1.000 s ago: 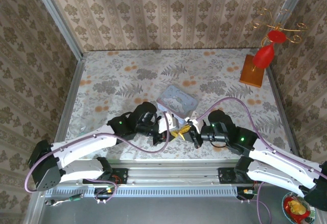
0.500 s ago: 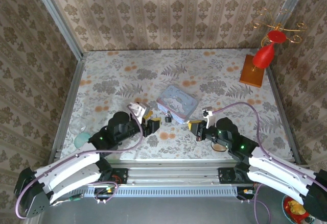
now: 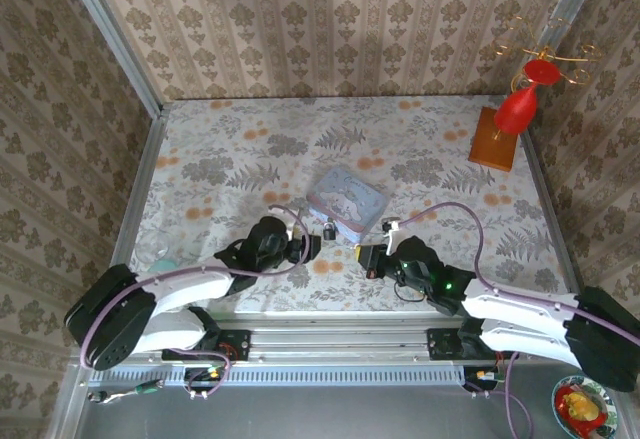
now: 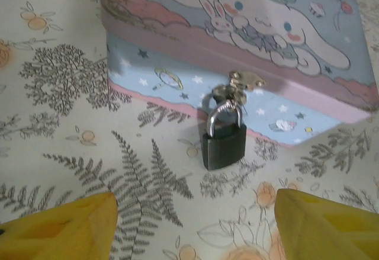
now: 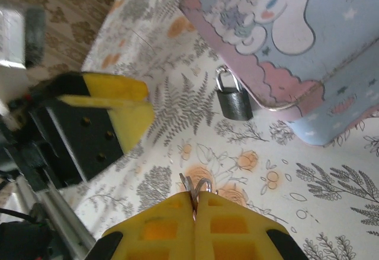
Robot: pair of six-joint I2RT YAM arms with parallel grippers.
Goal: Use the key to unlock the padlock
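Nearest to us, the right pincer (image 5: pixel 195 208) has its yellow pads pressed flat together. They pinch a thin metal piece with small wire loops standing up from the seam. We take this to be the key (image 5: pixel 194 188), though its blade is hidden between the pads. From above, this pincer sits low over the worktop (image 3: pixel 220 159), a little to the right of the padlock and nearer to the arm bases.

The left pincer (image 4: pixel 192 227) stands wide. Its two yellow fingertips (image 4: pixel 59 227) sit at the bottom corners of its own camera's view, with bare fern-patterned cloth between them. It holds nothing and points straight at the padlock from just to the left.

Beyond both pincers lies the padlock (image 4: pixel 223 146), small, dark and blocky. Its body rests on the cloth just in front of the tin's front wall. Its silver shackle is looped through the brass hasp (image 4: pixel 246 80) and looks seated in the body on both sides. Neither pincer touches it.

Behind it is the tin (image 4: pixel 249 29), pale blue with a pink band, and its lid carries a white long-eared cartoon figure. The lid is down.

Far off at the right rear corner, a red ornament (image 3: pixel 520 107) with gold wire curls stands on a wooden block.
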